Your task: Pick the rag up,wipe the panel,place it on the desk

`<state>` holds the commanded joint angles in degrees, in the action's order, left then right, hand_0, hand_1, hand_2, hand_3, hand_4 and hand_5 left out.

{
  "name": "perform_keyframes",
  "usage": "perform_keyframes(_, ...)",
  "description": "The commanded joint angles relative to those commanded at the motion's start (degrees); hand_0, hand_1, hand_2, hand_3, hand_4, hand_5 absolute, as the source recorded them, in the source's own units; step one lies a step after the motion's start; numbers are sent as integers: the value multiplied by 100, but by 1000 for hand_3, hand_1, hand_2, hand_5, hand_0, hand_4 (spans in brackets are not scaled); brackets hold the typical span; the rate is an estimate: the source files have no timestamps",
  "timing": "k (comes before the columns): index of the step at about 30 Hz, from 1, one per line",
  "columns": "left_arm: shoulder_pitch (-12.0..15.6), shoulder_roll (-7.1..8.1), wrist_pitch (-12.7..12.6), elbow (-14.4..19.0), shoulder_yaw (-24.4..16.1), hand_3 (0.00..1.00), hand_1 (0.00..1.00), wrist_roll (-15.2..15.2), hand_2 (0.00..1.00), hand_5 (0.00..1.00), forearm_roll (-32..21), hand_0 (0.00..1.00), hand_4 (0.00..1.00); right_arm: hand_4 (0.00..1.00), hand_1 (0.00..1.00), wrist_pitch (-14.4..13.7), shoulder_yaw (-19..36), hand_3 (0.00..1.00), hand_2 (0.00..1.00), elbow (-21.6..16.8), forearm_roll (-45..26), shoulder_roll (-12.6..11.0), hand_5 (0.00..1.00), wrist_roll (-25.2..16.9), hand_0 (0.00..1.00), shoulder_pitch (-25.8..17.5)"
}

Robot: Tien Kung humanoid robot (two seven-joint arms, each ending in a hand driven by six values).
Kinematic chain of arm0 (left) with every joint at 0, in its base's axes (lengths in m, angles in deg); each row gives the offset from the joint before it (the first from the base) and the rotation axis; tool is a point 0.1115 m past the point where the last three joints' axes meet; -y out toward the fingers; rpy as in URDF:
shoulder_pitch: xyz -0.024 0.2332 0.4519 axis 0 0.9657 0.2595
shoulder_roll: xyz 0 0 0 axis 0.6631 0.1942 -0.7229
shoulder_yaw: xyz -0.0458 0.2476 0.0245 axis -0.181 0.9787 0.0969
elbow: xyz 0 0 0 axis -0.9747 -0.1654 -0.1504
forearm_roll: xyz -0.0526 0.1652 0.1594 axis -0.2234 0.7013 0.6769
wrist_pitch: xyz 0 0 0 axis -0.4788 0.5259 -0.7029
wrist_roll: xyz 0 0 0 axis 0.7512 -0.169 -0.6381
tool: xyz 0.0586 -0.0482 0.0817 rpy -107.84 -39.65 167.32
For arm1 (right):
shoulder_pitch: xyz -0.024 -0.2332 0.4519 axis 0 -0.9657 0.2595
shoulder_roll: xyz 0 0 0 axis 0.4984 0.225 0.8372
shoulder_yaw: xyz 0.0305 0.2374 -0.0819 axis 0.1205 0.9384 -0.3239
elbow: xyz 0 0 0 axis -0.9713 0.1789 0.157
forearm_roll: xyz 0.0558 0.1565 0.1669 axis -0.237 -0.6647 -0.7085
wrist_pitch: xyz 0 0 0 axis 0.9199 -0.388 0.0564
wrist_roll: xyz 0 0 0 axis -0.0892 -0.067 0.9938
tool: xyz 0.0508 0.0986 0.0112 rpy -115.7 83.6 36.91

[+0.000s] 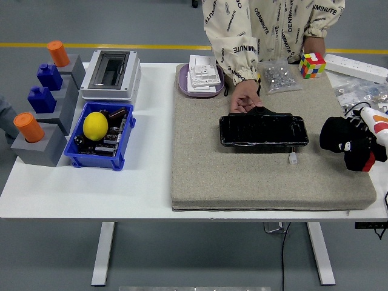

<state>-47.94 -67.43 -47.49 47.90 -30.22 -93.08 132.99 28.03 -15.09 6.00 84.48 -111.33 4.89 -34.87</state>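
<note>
The right hand (347, 145) hangs over the right end of the felt mat (200, 163), black fingers curled together, and it is hard to tell whether they hold anything, such as a rag. A dark bunched bit (262, 111) lies well away to the hand's left, at the far edge of the black panel (264, 130), right under the fingers of a person's hand (245, 97) that rests there. The panel itself lies flat on the mat to the hand's left, a clear gap between them, with a small white connector (293, 159) just beside its near edge. If the right hand does hold a rag, the step in hand is the wipe: the hand would do well to travel left and a little away from the robot, come down with fingers kept closed on the cloth, and wipe the panel well clear of the person's fingers. Keeping enough cloth under the fingers would help the wipe go evenly, and a flat, light stroke along the panel's length should keep it from sliding on the mat or dragging the connector. Farther left on the white surface (145, 188) stands a blue bin (119, 151). The left hand is out of view.
</note>
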Motion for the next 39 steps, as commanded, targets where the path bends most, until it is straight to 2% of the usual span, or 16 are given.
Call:
perform_keyframes(10,22,10,3,0,-34,564,691,1,732,468,26,643,593,998,346,0,-121,428,427,-177,11,109,35,187,256,188)
perform_keyframes(24,44,28,-2,0,-56,564,691,-2,732,470,41,642,593,997,345,-12,-230,427,426,-239,114,299,33,389,256,306)
perform_keyframes(39,23,32,-2,0,-40,565,691,-4,732,471,33,643,593,995,342,-24,-440,425,425,-172,142,762,31,401,256,455)
